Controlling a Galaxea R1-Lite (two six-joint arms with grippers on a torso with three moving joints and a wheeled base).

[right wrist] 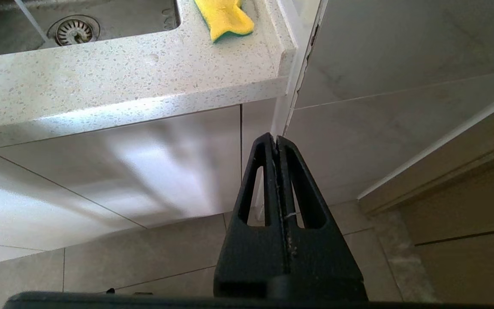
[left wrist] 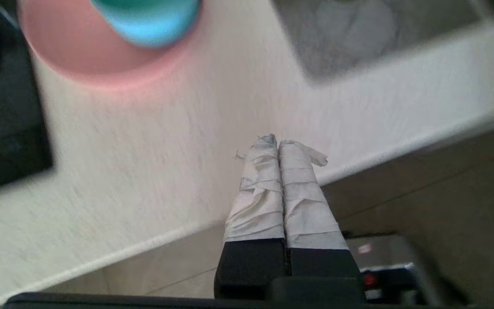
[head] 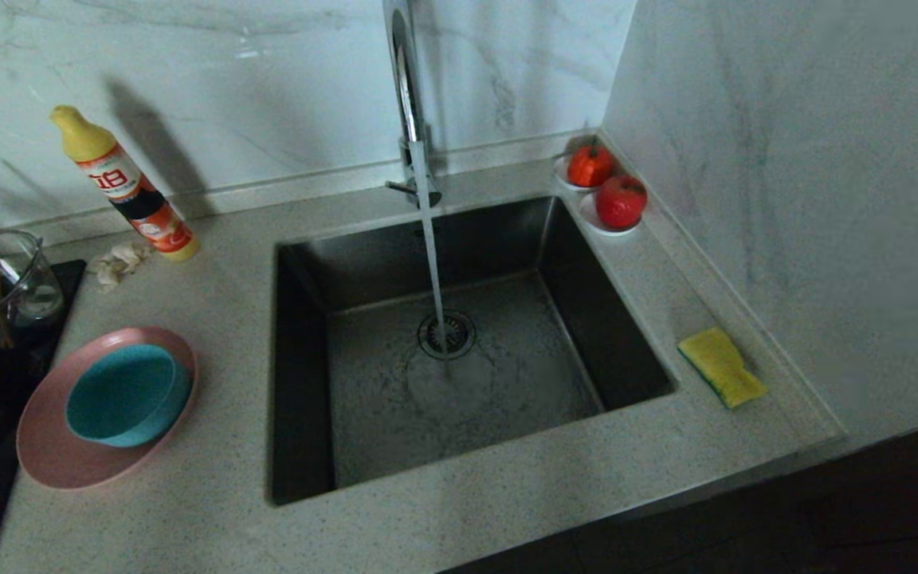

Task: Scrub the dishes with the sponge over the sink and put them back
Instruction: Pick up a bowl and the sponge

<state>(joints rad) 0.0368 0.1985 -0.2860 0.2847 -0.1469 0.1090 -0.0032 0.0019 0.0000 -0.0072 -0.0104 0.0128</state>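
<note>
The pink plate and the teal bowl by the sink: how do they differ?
The pink plate is wider and shallow; the teal bowl is smaller and deeper-walled. The plate lies directly on the counter, left of the sink, while the bowl sits on the plate, tilted. Both are round and plain-coloured, and neither is held by a gripper.

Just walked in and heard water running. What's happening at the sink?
Nothing is being handled. The tap runs into the empty sink. The teal bowl sits in the pink plate left of the sink; the sponge lies on the counter to its right. The left hand and right hand are shut, empty, near the counter's front edge.
</note>
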